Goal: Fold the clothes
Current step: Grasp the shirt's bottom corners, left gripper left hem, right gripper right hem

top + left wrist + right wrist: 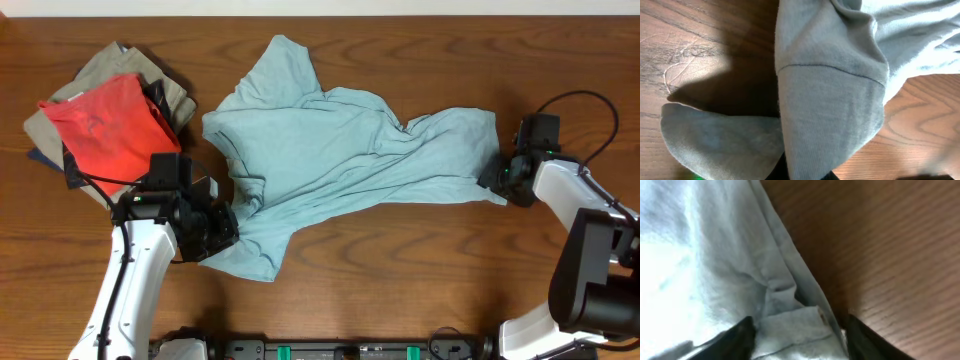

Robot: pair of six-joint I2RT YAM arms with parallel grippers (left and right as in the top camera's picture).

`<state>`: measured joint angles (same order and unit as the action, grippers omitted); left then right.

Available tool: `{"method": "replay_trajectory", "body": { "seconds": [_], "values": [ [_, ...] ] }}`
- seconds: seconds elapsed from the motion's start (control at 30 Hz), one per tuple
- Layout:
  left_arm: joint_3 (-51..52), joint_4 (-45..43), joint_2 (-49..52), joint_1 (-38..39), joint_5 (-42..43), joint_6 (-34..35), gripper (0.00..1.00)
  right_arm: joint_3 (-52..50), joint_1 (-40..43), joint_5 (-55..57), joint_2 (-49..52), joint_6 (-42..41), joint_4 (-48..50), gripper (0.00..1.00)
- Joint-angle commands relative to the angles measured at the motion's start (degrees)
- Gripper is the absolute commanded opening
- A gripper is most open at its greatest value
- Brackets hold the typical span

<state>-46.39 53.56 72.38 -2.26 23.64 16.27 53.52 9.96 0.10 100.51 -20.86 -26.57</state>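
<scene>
The clothes, a pale light-blue T-shirt (340, 150), lie crumpled across the middle of the wooden table (400, 290). My left gripper (228, 228) is shut on the shirt's lower left part. In the left wrist view the fabric (830, 110) drapes over the fingers and hides them almost wholly. My right gripper (497, 175) sits at the shirt's right edge. In the right wrist view its two dark fingers (735, 337) stand apart, with a folded hem of the shirt (790, 325) lying between them.
A pile of other garments lies at the back left: a red-orange one (110, 125) on top of a khaki-beige one (125, 65). The right arm's black cable (590, 100) loops above its wrist.
</scene>
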Motion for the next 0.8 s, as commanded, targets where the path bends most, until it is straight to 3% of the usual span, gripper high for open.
{"method": "replay_trajectory", "body": {
  "seconds": [0.0,0.27,0.3,0.47,0.77],
  "values": [
    [0.2,0.1,0.4,-0.4,-0.1,-1.0,0.06,0.3,0.6,2.0,0.4,-0.3,0.5,0.47],
    [0.2,0.0,0.4,-0.4,-0.1,-1.0,0.06,0.3,1.3,4.0,0.3,-0.3,0.4,0.45],
    [0.2,0.0,0.4,-0.4,-0.1,-1.0,0.06,0.3,1.4,3.9,0.3,-0.3,0.2,0.43],
    [0.2,0.0,0.4,-0.4,-0.1,-1.0,0.06,0.5,1.4,3.4,0.3,-0.3,-0.2,0.1],
    [0.2,0.0,0.4,-0.4,-0.1,-1.0,0.06,0.8,1.9,2.8,-0.4,-0.3,-1.9,0.11]
  ]
}}
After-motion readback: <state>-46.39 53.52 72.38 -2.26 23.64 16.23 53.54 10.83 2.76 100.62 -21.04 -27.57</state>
